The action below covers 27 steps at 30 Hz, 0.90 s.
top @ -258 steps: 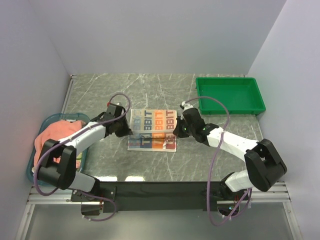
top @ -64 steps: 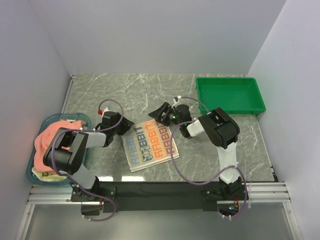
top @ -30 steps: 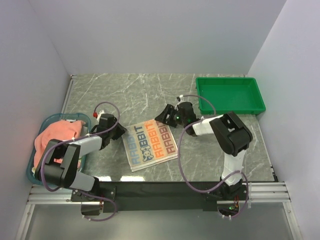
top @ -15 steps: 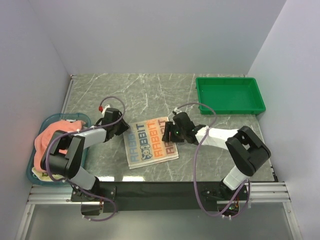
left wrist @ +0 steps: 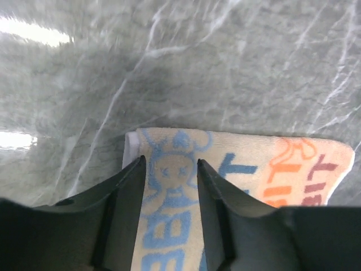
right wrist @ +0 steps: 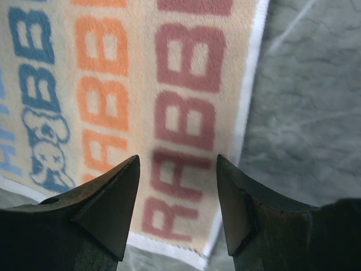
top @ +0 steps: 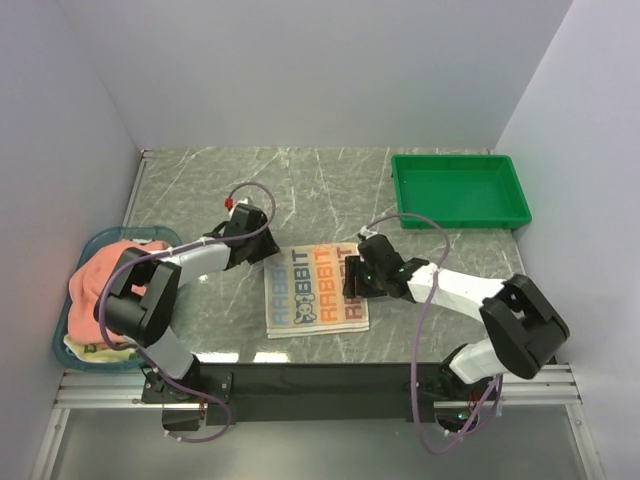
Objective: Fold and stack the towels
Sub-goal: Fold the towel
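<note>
Hovering over the cream towel (top: 315,290) with left pincer (left wrist: 169,169) and right pincer (right wrist: 177,169) parted, empty, before pinching edges to fold.

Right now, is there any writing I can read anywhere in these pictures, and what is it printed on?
"RABBIT" in orange, on the cream towel.
"RABBIT" in dark red, same towel, next row.
"BBIT" in blue, same towel, with a rabbit face standing for the RA.
Paler blue letters at the towel's edge: "RABBIT", faint.
No other writing shows.
</note>
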### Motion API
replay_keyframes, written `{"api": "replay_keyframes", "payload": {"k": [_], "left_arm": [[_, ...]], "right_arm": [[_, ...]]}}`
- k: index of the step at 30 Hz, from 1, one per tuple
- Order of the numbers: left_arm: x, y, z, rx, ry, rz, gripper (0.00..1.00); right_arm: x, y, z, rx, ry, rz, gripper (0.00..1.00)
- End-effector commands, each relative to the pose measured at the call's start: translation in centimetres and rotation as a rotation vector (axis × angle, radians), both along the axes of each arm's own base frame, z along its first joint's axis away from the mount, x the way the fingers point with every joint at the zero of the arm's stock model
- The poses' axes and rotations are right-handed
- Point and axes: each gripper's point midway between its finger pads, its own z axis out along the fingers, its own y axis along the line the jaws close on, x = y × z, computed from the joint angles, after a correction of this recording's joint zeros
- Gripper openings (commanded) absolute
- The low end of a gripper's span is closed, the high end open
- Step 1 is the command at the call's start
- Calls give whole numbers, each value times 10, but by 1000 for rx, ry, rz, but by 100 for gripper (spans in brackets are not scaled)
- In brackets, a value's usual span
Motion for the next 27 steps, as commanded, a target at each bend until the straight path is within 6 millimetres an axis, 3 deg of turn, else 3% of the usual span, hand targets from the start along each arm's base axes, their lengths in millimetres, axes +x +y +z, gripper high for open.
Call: {"api": "replay_keyframes", "payload": {"k": [1,2,4,5,6,7,8,9,10,12,13,14,15,16,17,18,20,22,27], "left_arm": [[13,5,49,72,-90,-43,48],[22,9,64,101,-128,-38,51],[24,23,73,206,-138,-51,59],[34,24,90,222,-168,-56,62],[28,29,85,281,-124,-97,66],[30,28,89,300,-120,-123,72],[35,27,100,313,-132,-147,73],[35,28,98,353,-123,-190,74],[32,33,97,386,-105,-202,78],[35,38,104,438,-119,-237,82],[34,40,104,451,-123,-246,85],[31,41,102,457,-123,-257,86],[30,41,106,458,-139,-267,88],[28,40,107,451,-149,-275,93],[25,38,101,440,-151,-289,95],[22,38,105,430,-169,-291,96],[17,41,101,431,-176,-292,96],[15,44,101,438,-184,-281,95],[18,49,103,460,-184,-249,95]], "right_arm": [[0,-17,23,-81,-72,83,64],[12,-12,40,-75,-119,105,64],[26,-18,53,-116,-162,163,65],[40,-16,68,-112,-197,174,65],[47,-18,68,-127,-188,184,65],[65,-24,83,-136,-220,188,65],[71,-23,86,-125,-219,203,65],[79,-24,85,-129,-212,209,65],[93,-22,98,-124,-249,230,65],[104,-16,95,-118,-240,294,66],[115,-13,105,-145,-279,358,66],[119,-11,104,-160,-279,392,67],[124,-10,90,-177,-243,429,68],[131,-10,95,-204,-249,477,68],[134,-9,77,-220,-202,512,68],[136,-10,73,-224,-186,539,69],[141,-11,68,-259,-162,609,69],[141,-19,47,-306,-94,660,69],[155,-16,31,-325,-70,696,67]]}}
